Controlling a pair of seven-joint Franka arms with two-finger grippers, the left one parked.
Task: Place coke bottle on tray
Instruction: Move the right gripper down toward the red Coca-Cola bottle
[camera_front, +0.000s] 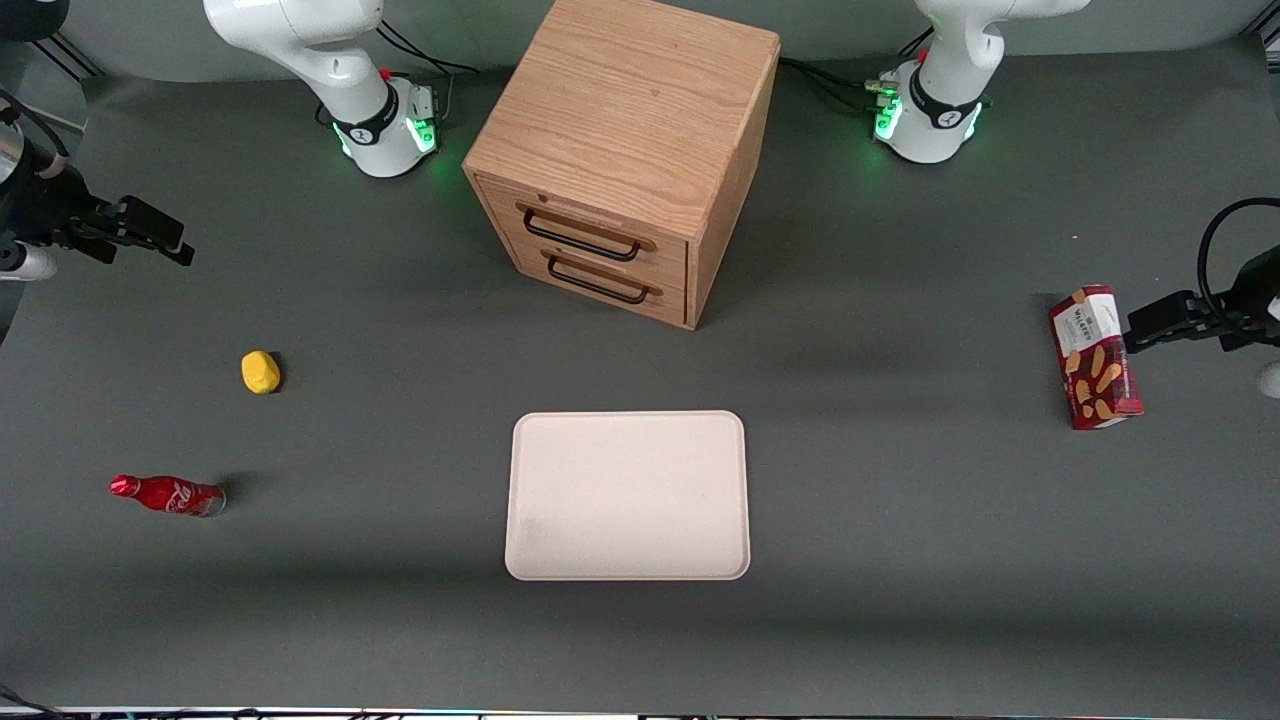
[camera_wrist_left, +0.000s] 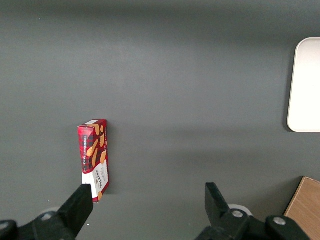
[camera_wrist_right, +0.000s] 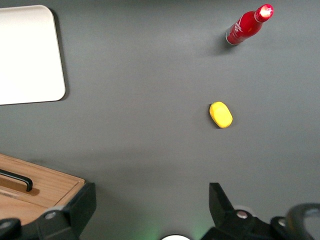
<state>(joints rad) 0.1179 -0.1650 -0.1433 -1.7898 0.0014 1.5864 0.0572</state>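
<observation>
Red snack box lies flat on the dark table (long axis running up the frame). Tray edge well apart from it. Wooden cabinet corner near tray.

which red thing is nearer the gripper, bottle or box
The coke bottle: it stands at the working arm's end of the table, as does the open gripper. The red box sits at the parked arm's end.

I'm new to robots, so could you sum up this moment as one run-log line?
stage: start | pincer: open, high over table, empty | coke bottle: on table, working arm's end | tray: empty
</observation>
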